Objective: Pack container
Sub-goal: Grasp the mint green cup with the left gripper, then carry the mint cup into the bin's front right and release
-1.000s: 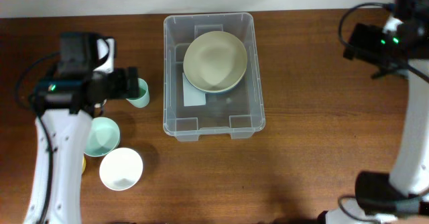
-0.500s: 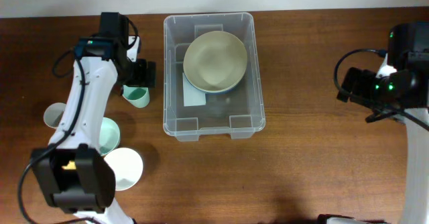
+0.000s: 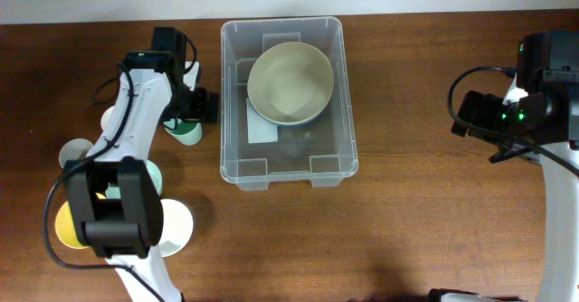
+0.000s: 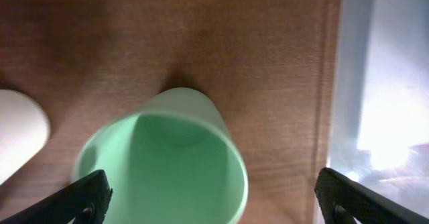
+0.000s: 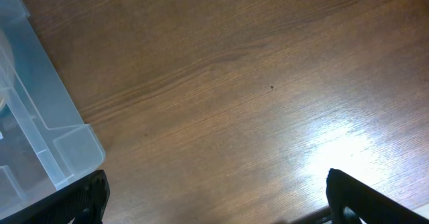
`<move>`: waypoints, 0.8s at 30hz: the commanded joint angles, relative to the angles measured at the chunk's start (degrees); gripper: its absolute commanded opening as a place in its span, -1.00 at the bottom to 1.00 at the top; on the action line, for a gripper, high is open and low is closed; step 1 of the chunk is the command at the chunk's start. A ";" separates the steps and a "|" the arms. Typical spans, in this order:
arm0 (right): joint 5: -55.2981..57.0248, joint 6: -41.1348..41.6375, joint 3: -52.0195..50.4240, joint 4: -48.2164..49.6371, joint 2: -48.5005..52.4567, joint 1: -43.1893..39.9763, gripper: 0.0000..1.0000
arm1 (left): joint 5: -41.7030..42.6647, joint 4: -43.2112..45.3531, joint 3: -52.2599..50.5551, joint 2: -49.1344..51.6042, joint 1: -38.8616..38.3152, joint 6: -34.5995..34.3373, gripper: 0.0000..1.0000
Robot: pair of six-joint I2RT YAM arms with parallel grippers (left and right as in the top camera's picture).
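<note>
The clear container (image 3: 237, 85) stands at the table's middle, with a beige bowl (image 3: 289, 83) inside it, resting on a bluish bowl, and a white label (image 3: 261, 128) on its bottom. My left gripper (image 3: 193, 110) is open just left of the container, above a green cup (image 3: 187, 132). In the left wrist view the green cup (image 4: 161, 163) shows its open mouth, nearer the left finger (image 4: 87, 196); the jaws stand wide and touch nothing. My right gripper (image 5: 224, 200) is open and empty over bare wood right of the container (image 5: 40, 117).
A white cup (image 3: 74, 153), a mint cup (image 3: 149, 174), another white cup (image 3: 178, 225) and a yellow thing (image 3: 63, 225) sit at the left, partly under my left arm. The container wall (image 4: 382, 83) is close on the left gripper's right.
My left arm came down toward the green cup beside the container. My right arm came down from the far right corner and has hardly moved since.
</note>
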 commanded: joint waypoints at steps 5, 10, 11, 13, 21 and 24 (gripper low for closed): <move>0.26 -0.50 -0.31 0.15 0.09 -0.22 0.98 | 1.03 0.48 1.31 5.40 0.20 -0.17 0.52; 0.26 -0.50 -0.31 0.15 0.09 -0.22 0.98 | 1.03 0.48 1.33 5.81 0.20 -0.17 -0.34; 0.26 -0.50 -0.31 0.15 0.09 -0.22 0.98 | 1.03 0.39 1.33 5.81 0.20 -0.17 -0.56; 0.26 -0.50 -0.31 0.15 0.09 -0.22 0.98 | 1.03 0.26 1.38 5.79 0.20 -0.17 -0.78; 0.28 -0.52 -0.31 0.20 0.09 -0.22 0.98 | 0.46 -10.58 11.89 3.54 0.11 -0.17 -0.99; 0.28 -0.52 -0.31 0.35 0.09 -0.22 0.98 | 0.46 -15.61 18.29 0.42 -0.63 -0.17 -0.99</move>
